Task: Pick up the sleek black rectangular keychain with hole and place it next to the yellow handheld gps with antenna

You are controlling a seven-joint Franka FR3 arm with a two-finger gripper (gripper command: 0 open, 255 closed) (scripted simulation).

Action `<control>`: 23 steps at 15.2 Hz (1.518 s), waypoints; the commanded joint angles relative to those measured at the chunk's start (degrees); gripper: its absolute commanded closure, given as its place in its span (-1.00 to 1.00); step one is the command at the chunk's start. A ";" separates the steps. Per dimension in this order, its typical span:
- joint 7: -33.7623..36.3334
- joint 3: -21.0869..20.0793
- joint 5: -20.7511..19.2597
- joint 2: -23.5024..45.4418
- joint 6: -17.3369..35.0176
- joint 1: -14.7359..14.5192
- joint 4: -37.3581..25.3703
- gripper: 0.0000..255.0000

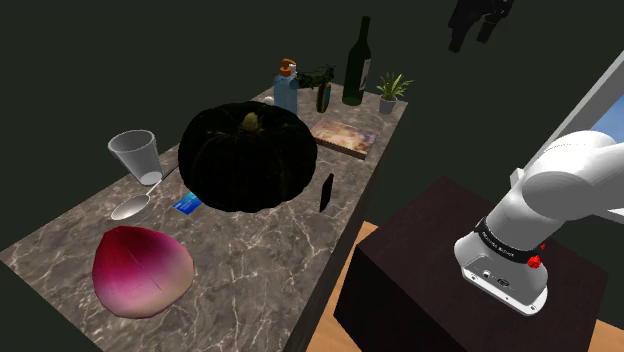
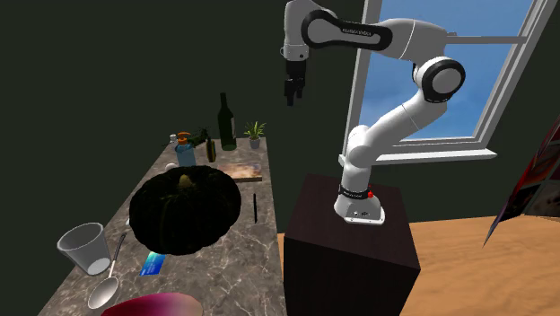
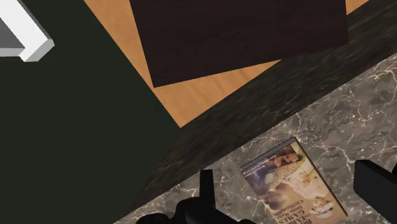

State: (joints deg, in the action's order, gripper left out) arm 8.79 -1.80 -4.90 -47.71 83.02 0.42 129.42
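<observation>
Shoulder view: keychain [image 1: 326, 192] stood on edge at the tabletop [image 1: 260, 280] rim, just beside the dark pumpkin [image 1: 248, 158], untouched. Jaws hung high over the book [image 1: 345, 135], carrying nothing; couldn't tell their opening. Step: pre-grasp approach. Next likely needed a descent onto the keychain, then a carry to the yellowish gps [image 1: 323, 96].

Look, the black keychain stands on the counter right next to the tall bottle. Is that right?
Not quite. The black keychain stands on the counter, but next to the big dark pumpkin; the tall bottle is far off at the back. The shoulder view shows it.
</observation>
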 commanded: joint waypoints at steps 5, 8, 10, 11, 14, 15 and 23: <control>2.24 -2.76 3.11 -1.57 6.45 -2.10 6.39 -1.00; 3.83 -5.04 5.46 -2.04 11.53 -3.81 10.60 -1.00; 4.88 -6.67 7.02 -1.97 15.06 -5.02 13.12 -1.00; 5.40 -7.52 7.79 -1.82 16.86 -5.64 14.29 -1.00; 6.93 -10.20 10.09 -0.83 22.48 -7.51 17.42 -1.00; 7.45 -11.13 10.83 -0.32 24.41 -8.14 18.33 -1.00; 11.65 -19.43 15.94 7.21 41.00 -12.49 23.02 -1.00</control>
State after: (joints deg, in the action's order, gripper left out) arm 19.86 -20.06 10.41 -41.73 121.46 -11.55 151.84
